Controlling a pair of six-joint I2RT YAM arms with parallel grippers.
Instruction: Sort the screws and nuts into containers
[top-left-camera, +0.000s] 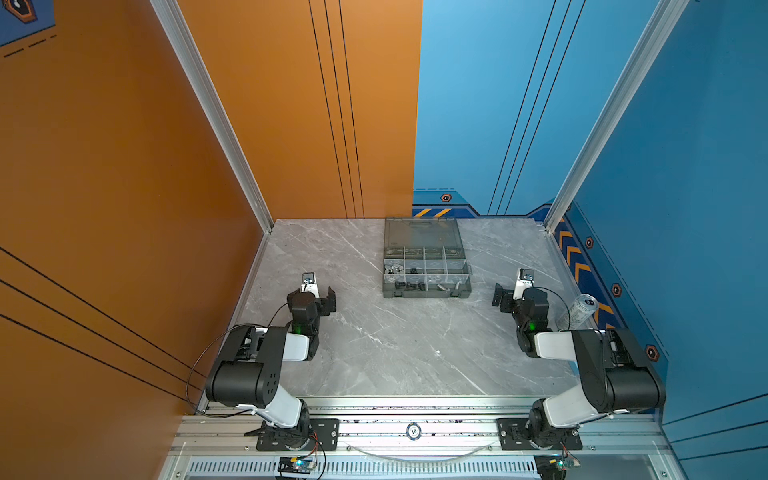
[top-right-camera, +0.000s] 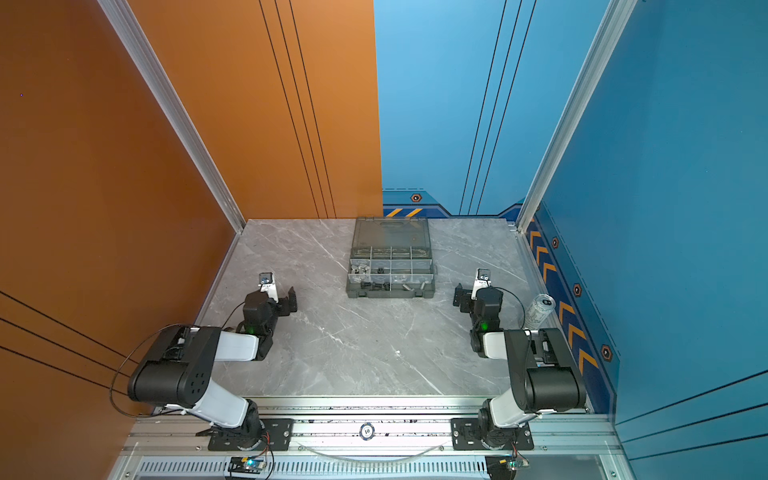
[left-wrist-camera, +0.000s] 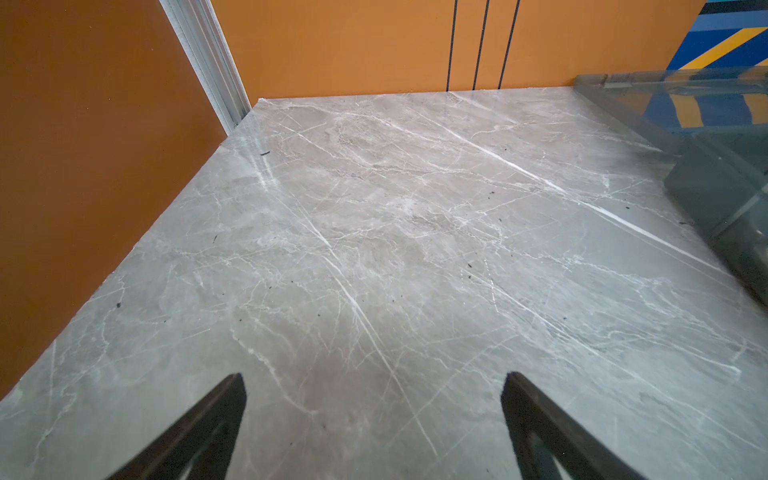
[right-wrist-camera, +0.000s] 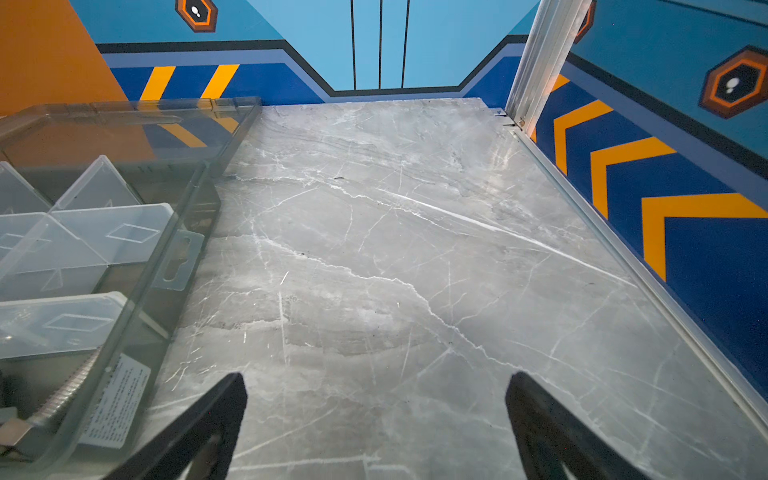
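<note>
Empty, jaws spread: left gripper (left-wrist-camera: 374, 378), right gripper (right-wrist-camera: 376, 378). Near table (top-left-camera: 374, 353) back edge: organizer box (top-left-camera: 428, 293); screws (top-left-camera: 409, 286), probably nuts (top-left-camera: 395, 268), lying inside it.

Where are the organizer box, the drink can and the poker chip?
organizer box (top-left-camera: 422, 232): in a top view, open lid.
drink can (top-left-camera: 579, 311): in a top view, side wall.
poker chip (top-left-camera: 413, 431): in a top view, its face.

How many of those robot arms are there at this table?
2: the left arm stands front left, the right arm front right, either side of the grey box. None seems hidden.
</note>
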